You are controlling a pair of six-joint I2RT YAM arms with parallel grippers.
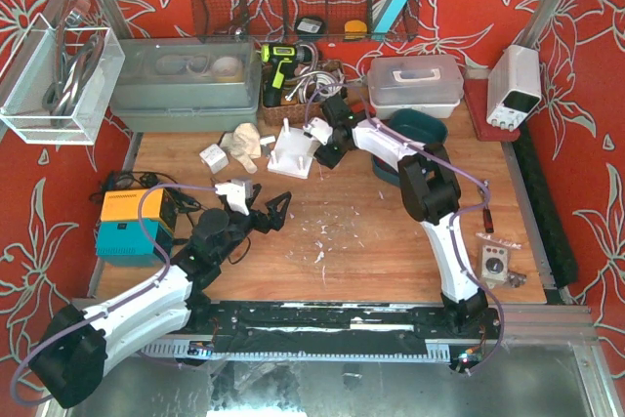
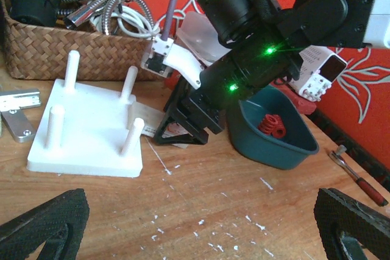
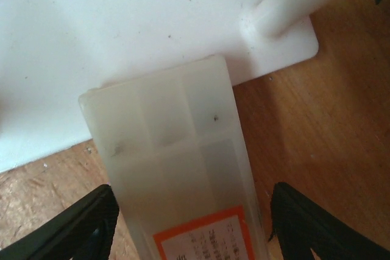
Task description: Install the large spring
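Right gripper (image 3: 192,229) is down near the middle of the table's (image 2: 201,181) far edge, jaws spread wide, with a translucent compartment box (image 3: 177,150) lying between them. The box has an orange-and-white label. Its far end reaches the edge of the white peg base (image 2: 85,147), and I can't tell if it's butting against it or lying on it. I also can't tell whether the fingers (image 3: 79,223) are actually touching the box sides; they look just beside it. The peg base has four upright pegs.

The red springs (image 2: 271,127) are in the teal bowl (image 2: 286,153), just right of that gripper, toward the far right corner. No idea from here which one is the large one.

Left gripper (image 2: 201,223) hovers over the table left of centre, opened wide, nothing in it, facing the peg base. A wicker basket (image 2: 61,53) stuffed with cables and a metal hose sits right behind the base at the far edge.
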